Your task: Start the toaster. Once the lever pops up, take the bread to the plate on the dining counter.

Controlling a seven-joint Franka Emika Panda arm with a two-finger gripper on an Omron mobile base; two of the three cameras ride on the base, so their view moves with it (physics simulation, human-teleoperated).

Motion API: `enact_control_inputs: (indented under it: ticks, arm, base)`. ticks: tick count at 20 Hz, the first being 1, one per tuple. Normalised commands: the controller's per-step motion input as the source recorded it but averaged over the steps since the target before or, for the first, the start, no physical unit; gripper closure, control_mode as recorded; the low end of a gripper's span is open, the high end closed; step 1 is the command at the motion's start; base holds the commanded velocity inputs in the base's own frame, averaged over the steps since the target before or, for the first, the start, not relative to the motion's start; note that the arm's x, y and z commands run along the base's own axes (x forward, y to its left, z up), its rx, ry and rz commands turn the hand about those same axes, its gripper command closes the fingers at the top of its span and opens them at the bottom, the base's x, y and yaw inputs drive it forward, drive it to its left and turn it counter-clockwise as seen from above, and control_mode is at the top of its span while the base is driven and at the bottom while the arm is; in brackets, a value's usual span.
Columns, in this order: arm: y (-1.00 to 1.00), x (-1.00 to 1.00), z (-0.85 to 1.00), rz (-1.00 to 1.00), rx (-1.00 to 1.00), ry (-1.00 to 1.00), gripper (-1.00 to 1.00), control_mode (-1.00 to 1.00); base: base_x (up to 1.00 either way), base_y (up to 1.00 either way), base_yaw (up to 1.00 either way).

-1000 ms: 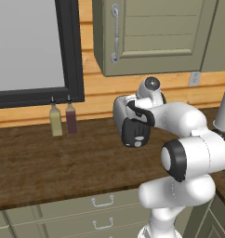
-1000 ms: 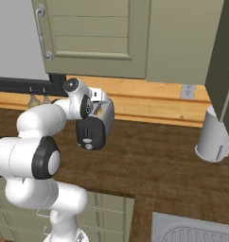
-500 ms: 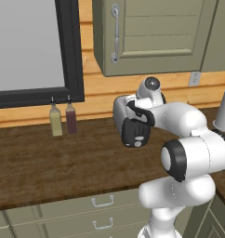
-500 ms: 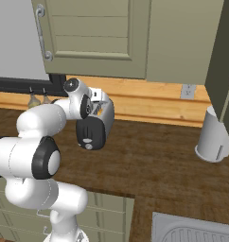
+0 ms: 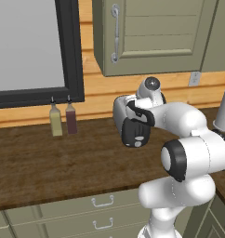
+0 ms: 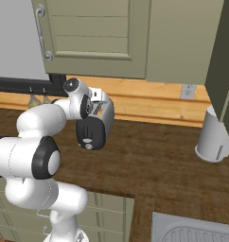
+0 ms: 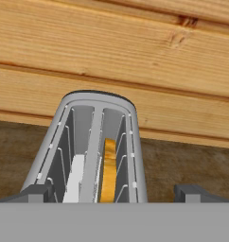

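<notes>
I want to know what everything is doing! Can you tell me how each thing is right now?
Toaster: upright on the counter, one slice down in the right slot.
Bread: standing in the right slot, golden.
End effector: open, above the toaster, holding nothing.
Cabinet door: closed.
Bottles: upright by the wall.

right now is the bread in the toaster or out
In. The hand view shows the bread standing on edge down inside the right slot of the toaster.

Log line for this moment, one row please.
pincer: open, above toaster slots | bread: in right slot | holding: nothing | toaster on counter
</notes>
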Motion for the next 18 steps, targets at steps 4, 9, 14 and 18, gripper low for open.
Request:
enact_control_inputs:
  ticks: [4, 9, 14, 18]
  arm:
    - [0.00, 0.00, 0.00, 0.00, 0.00, 0.00, -1.00, -1.00]
    - [0.00, 0.00, 0.00, 0.00, 0.00, 0.00, -1.00, -1.00]
    - [0.00, 0.00, 0.00, 0.00, 0.00, 0.00, -1.00, -1.00]
    - [0.00, 0.00, 0.00, 0.00, 0.00, 0.00, -1.00, -1.00]
  base:
    - [0.00, 0.00, 0.00]
    - [0.00, 0.00, 0.00]
    - [0.00, 0.00, 0.00]
    - [0.00, 0.00, 0.00]
